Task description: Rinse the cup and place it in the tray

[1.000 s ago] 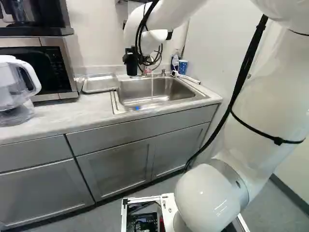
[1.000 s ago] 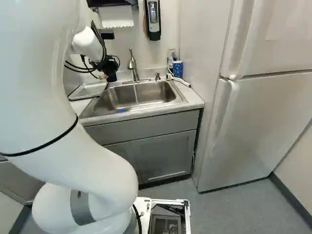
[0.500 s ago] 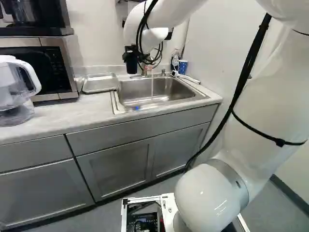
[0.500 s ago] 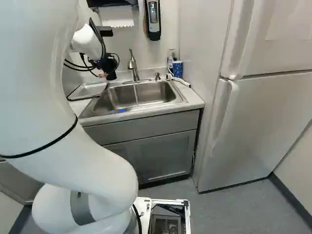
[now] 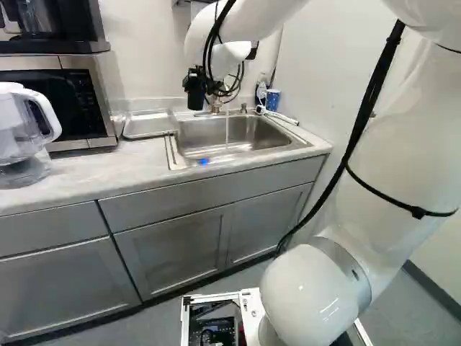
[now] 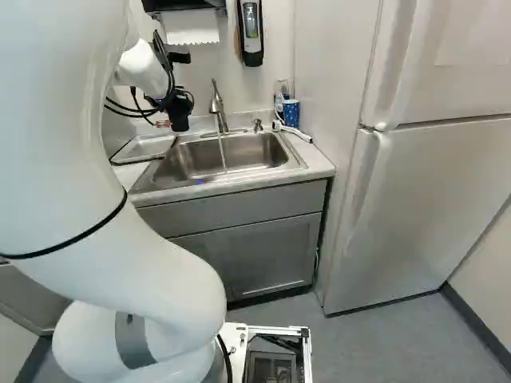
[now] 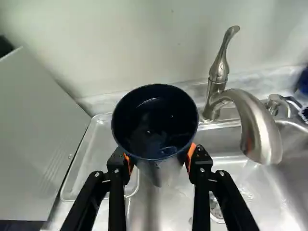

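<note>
One round dark blue cup (image 7: 154, 120) and one blue cup with white spots (image 6: 291, 112) make together two cups. I count also one flat rectangular metal tray (image 5: 150, 124), one rectangular steel sink (image 5: 234, 135), one curved silver metal faucet (image 7: 260, 130) and one box-shaped black and silver microwave (image 5: 86, 97). The flat grey cabinet doors (image 5: 173, 252) in the left base view are three; the smooth white refrigerator doors (image 6: 431, 207) are two.
</note>
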